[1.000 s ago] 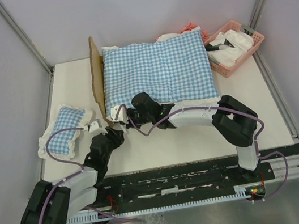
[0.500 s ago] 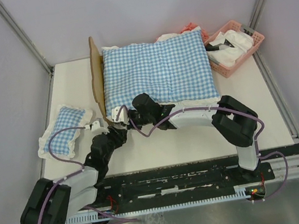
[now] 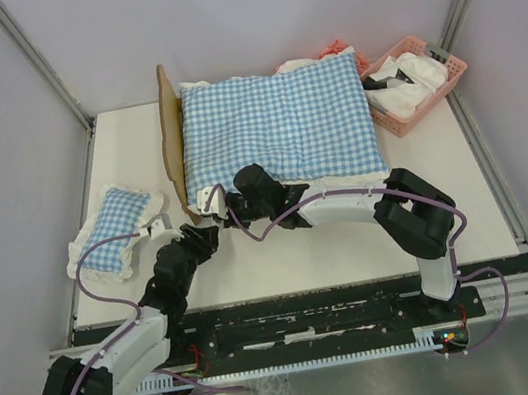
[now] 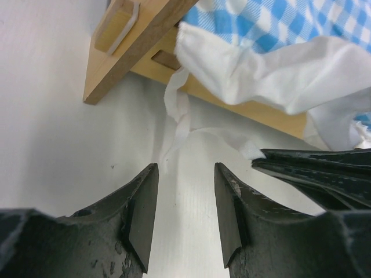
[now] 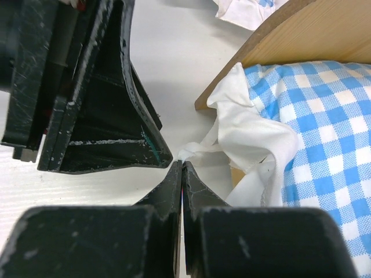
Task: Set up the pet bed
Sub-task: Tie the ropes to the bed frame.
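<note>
Looking down on a white counter [image 3: 353, 243] boxed in by pale grey walls. Finding a pink plastic basket [image 3: 456, 74] at the far right corner, holding white cloths [image 3: 417, 68]. Seeing a small blue-and-white checked pillow [image 3: 120, 232] lying near the left edge, apart from the bed. Noting a large checked cushion [image 3: 278, 129] with white frill covering the whole bed base and hiding the rails from above.

Finding the pet bed [image 3: 172, 142] sitting toward the far middle of the counter, in light wood, with the headboard upright at the left end and the foot end just beside the basket. Showing a squared wooden corner in the left wrist view, with frill draping over the rail and a thin white tie [image 4: 177, 110] trailing down onto the counter.

Reaching in from the near edge with both arms, meeting at the bed's near left corner. Holding the left end effector [image 4: 185, 168] partly parted, gripping nothing, low over the counter just short of the tie. Pinching the tie's end with the right end effector [image 5: 181, 165], fingers pressed fully together, just beside the left one.
</note>
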Tool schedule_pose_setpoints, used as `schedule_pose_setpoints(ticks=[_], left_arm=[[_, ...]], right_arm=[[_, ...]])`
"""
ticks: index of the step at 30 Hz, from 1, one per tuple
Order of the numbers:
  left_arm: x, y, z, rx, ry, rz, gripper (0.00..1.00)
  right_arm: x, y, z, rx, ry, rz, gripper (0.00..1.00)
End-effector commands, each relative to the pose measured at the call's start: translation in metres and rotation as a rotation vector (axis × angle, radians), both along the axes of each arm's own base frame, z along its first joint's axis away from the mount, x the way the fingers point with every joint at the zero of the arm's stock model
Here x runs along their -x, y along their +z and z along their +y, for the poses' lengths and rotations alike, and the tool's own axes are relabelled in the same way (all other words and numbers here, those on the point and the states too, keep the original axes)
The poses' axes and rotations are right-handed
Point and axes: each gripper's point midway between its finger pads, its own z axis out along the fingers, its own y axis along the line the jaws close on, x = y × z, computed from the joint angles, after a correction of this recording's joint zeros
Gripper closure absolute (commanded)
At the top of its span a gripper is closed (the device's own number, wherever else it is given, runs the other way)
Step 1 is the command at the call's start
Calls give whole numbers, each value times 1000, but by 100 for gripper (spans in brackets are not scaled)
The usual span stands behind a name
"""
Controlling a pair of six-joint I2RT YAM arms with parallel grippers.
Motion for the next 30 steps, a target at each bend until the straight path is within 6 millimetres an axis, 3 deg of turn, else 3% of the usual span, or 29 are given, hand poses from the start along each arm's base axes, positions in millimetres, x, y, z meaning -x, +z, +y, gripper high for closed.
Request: schedule_pose_setpoints(ticks=[1,16,18,22,27,30], left_arm=[[-6,3,-5,29,2,-8,50],[-36,-3,-17,-113,-58,-51,50],[-38,-6,-15,-122,-42,-33,57],[-34,-25,-9,-144,-12,66,96],[-8,-53,15,-111,117,234,97],[8,-58,19,-71,130,259,97]], right_arm=[[1,39,8,-101,8,-32,98],[8,47,2,-131,2,-12,98],[9,47,0,-134,1,-9,98],[5,50,-2,-144,-38,-2,98],[-36,68,-25,-192,-286,-32,98],[-47,69,-34,-203,-348,-30,98]])
